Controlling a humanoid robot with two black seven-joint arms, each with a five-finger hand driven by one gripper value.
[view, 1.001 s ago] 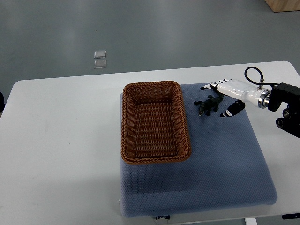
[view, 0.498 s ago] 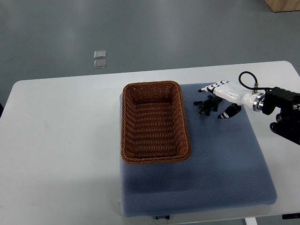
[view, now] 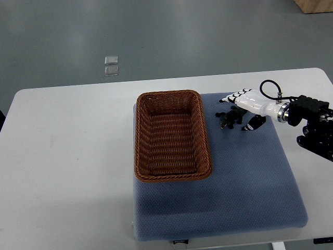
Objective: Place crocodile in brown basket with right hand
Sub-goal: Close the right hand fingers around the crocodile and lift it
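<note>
Leftward my right hand (view: 248,105) has crept, fingers (view: 232,97) and thumb apart, bracketing the crocodile (view: 229,119) for a pinch, basket (view: 138,135) waiting left.

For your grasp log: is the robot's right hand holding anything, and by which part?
Nothing yet. The right hand is open around the crocodile, which lies on the blue mat.
</note>
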